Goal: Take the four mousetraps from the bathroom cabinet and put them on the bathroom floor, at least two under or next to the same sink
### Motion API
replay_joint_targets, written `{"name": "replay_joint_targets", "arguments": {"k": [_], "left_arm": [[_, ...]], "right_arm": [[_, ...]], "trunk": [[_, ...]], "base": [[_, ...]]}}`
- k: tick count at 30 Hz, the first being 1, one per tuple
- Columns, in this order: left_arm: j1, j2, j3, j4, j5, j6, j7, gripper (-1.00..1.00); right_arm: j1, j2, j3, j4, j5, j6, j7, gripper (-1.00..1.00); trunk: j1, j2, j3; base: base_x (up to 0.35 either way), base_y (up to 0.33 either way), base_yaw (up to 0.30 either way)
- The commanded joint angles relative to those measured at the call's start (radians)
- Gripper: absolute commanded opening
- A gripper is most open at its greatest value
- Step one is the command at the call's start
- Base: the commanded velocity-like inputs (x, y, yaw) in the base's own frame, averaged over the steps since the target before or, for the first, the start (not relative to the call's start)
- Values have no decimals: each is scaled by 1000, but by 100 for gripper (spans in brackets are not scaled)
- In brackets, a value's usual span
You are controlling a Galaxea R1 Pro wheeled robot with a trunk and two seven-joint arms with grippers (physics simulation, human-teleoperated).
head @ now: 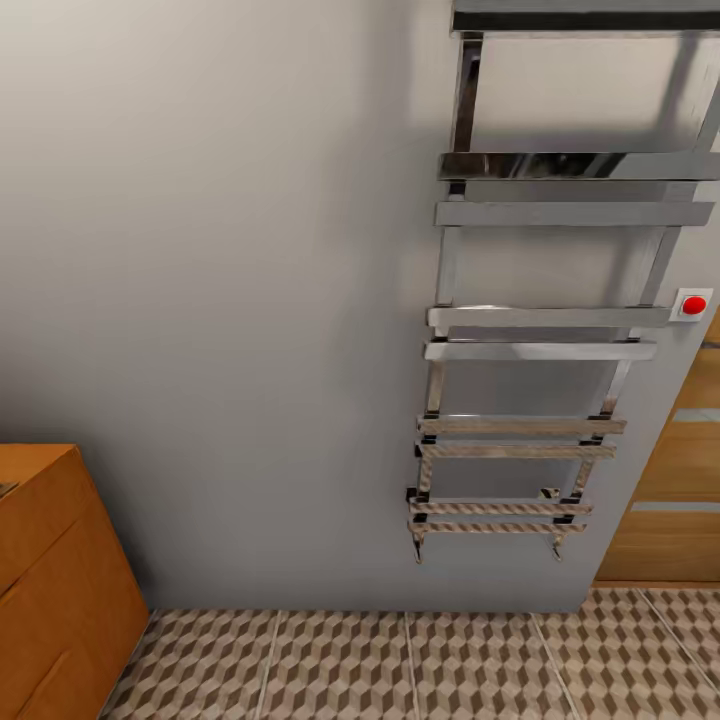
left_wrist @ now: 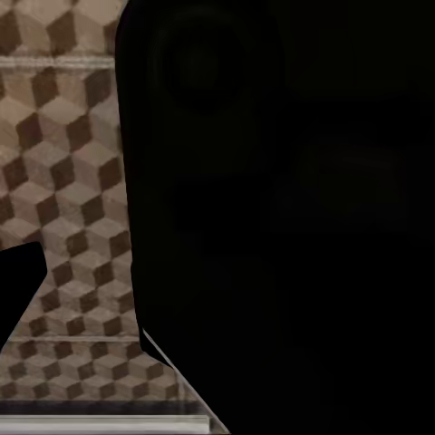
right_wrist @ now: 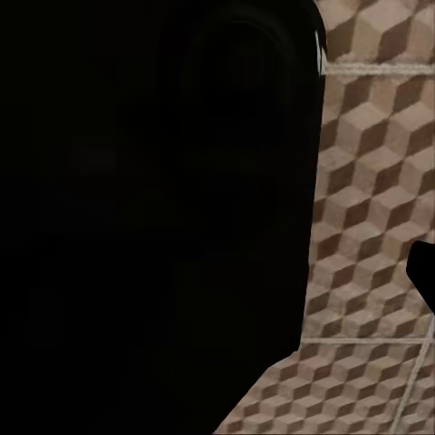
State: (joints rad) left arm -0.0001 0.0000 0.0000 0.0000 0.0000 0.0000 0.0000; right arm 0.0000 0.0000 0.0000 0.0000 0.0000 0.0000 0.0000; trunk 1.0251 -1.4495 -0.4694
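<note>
Dark robot bodywork (left_wrist: pixel 290 217) blocking most of both wrist views; finger state impossible to tell for either arm, nothing seen grasped. Beyond it, cube-patterned bathroom floor (head: pixel 420 665) running to a grey wall (head: pixel 220 300). Orange-brown cabinet (head: pixel 55 590) showing at head view's lower left; chrome towel rail (head: pixel 530 340) and wooden door (head: pixel 680 480) to the right. Mousetraps unsighted. Judging: approaching stage, turning left toward cabinet needed next.
</note>
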Motion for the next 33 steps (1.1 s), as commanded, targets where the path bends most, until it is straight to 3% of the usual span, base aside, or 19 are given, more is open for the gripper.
{"name": "replay_joint_targets", "arguments": {"k": [1, 7, 17, 26, 33], "left_arm": [[6, -3, -3, 6, 5, 6, -6, 100], [40, -3, -2, 9, 5, 10, -6, 100], [45, -11, -2, 6, 5, 8, -5, 100], [46, -11, -2, -41, 4, 6, -5, 100], [44, -5, -1, -81, 1, -31, 1, 100]], "right_arm": [[-6, -2, 5, -6, -1, 6, -2, 100], [-19, -2, 5, -12, -1, 12, -2, 100], [-51, -1, 6, -58, -2, -17, -2, 100], [-61, -2, 3, -109, -3, -43, -2, 100], [-70, -2, 2, -148, -2, -83, -2, 100]], "trunk": [[0, -1, -1], [0, -1, -1], [0, -1, -1], [0, -1, -1], [0, -1, -1]], "base": [[0, 0, 0], [0, 0, 0], [0, 0, 0], [0, 0, 0], [0, 0, 0]]}}
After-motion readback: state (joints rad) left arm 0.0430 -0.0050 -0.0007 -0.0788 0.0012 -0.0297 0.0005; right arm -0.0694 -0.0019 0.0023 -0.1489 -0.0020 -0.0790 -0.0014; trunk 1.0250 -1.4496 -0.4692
